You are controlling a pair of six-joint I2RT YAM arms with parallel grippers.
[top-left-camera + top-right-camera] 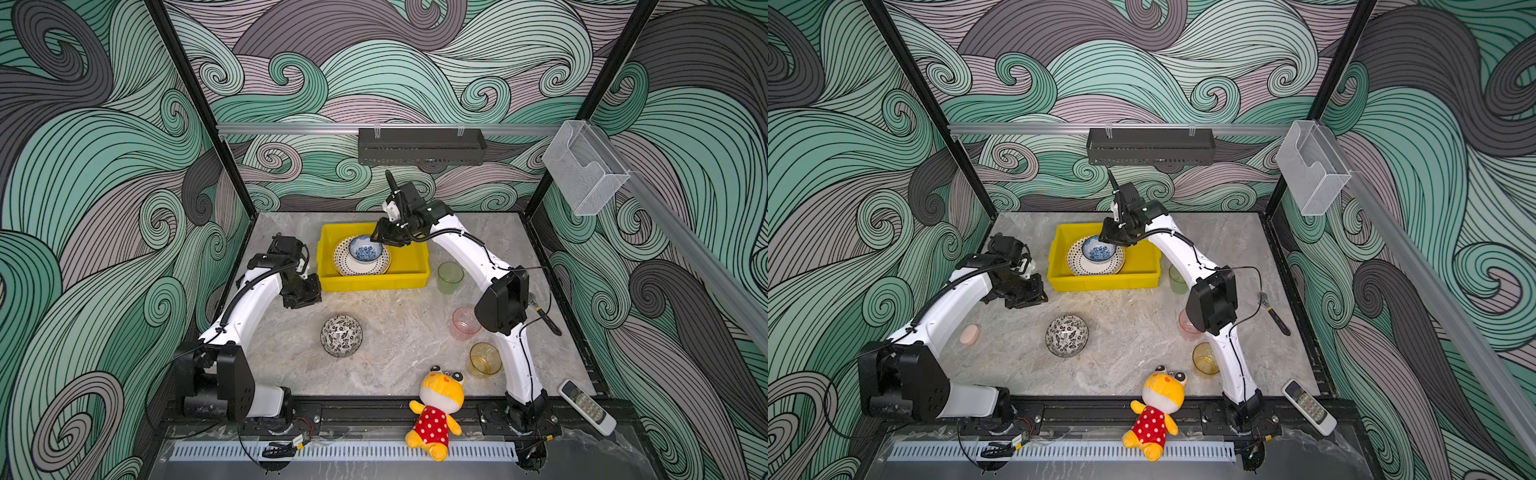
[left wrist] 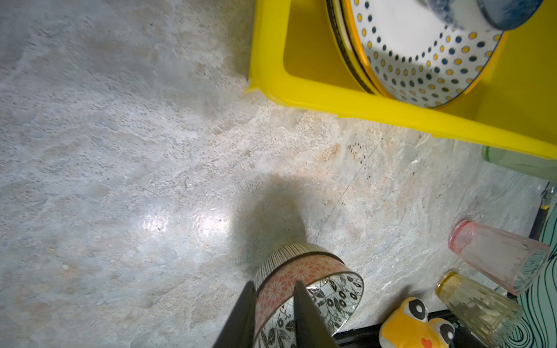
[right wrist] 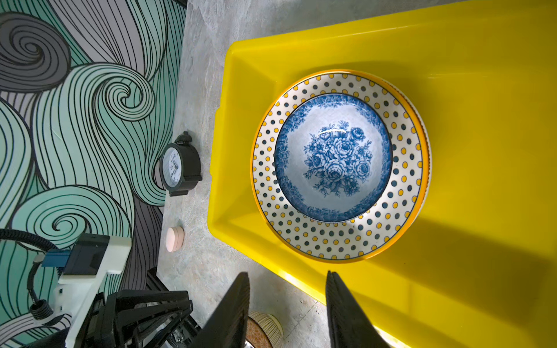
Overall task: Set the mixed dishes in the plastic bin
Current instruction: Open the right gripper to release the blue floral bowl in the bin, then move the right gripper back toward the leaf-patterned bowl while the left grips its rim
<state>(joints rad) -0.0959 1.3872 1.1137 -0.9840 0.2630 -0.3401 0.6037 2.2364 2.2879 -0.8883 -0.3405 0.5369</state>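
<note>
Grippers both empty: right gripper (image 3: 286,272) jaws wide apart at rim of bright yellow rectangular plastic bin (image 3: 452,45), left gripper (image 2: 275,283) jaws narrowly apart.
One blue floral ceramic bowl (image 3: 333,156) sits on round dotted-rim plate (image 3: 331,238) inside bin, just beyond right fingertips. On grey marble-look table (image 1: 395,324): one black-white patterned bowl (image 1: 341,336), three translucent cups: green cup (image 1: 450,276), pink cup (image 1: 463,323), amber cup (image 1: 484,359).

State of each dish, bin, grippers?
Bin: holds plate stack, bowl.
Dotted plate: in bin, topmost.
Blue bowl: upright on dotted plate.
Black-white bowl: upright on table.
Green cup: upright on table.
Pink cup: upright on table.
Amber cup: upright on table.
Left gripper: slightly open, empty.
Right gripper: open over bin, empty.
</note>
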